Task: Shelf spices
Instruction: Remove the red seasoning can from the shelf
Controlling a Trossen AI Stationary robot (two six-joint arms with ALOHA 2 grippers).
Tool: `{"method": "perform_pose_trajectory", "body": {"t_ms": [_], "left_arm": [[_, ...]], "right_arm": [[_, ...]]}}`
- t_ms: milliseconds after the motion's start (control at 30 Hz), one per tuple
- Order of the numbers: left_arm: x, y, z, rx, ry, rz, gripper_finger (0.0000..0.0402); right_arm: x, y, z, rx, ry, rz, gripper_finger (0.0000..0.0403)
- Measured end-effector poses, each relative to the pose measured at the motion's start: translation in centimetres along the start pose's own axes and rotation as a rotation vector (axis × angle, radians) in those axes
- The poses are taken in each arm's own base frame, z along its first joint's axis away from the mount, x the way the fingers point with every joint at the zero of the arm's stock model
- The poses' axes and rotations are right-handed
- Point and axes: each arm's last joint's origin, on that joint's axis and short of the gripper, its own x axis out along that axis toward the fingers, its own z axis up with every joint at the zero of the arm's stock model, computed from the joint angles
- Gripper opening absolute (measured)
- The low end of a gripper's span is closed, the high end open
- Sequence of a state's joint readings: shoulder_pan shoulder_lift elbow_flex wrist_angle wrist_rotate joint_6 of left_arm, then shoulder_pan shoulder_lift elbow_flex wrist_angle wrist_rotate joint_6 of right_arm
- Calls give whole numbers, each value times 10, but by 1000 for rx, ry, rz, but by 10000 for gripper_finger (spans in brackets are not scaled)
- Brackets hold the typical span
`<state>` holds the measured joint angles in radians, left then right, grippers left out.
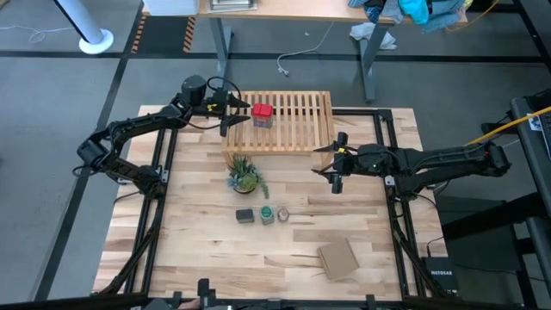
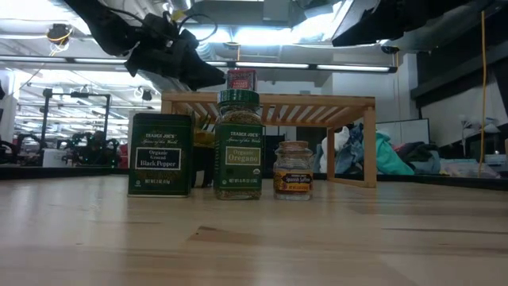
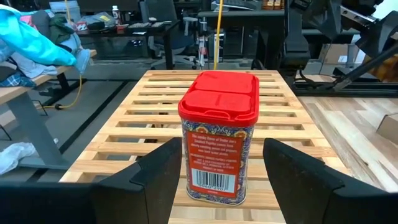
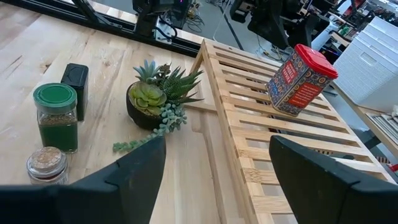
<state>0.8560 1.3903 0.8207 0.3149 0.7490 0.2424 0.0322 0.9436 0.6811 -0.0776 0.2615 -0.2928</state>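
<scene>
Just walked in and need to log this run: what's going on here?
A two-armed robot is putting spices on a low light-wood slatted shelf. The red-lidded patterned tin already stands upright on top of it, and the left gripper sits open just beside that tin, not clamping it. The dark black-pepper tin, green-capped oregano jar and tiny clear brownish jar stand in a row on the table near a small potted succulent. The right gripper hovers open by the shelf's near right corner.
</scene>
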Motion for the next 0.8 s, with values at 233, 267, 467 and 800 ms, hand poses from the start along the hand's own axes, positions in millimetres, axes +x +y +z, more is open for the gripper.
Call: {"method": "perform_pose_trajectory", "body": {"t_ms": [233, 267, 467, 800], "left_arm": [[3, -3, 1, 7, -5, -13, 219], [3, -4, 1, 7, -5, -16, 219], [4, -4, 2, 13, -11, -16, 219], [6, -7, 2, 18, -10, -28, 219]], "right_arm": [[0, 0, 0, 0, 0, 0, 292], [0, 0, 0, 0, -1, 0, 292], [0, 0, 0, 0, 0, 0, 292], [0, 0, 0, 0, -1, 0, 292]]}}
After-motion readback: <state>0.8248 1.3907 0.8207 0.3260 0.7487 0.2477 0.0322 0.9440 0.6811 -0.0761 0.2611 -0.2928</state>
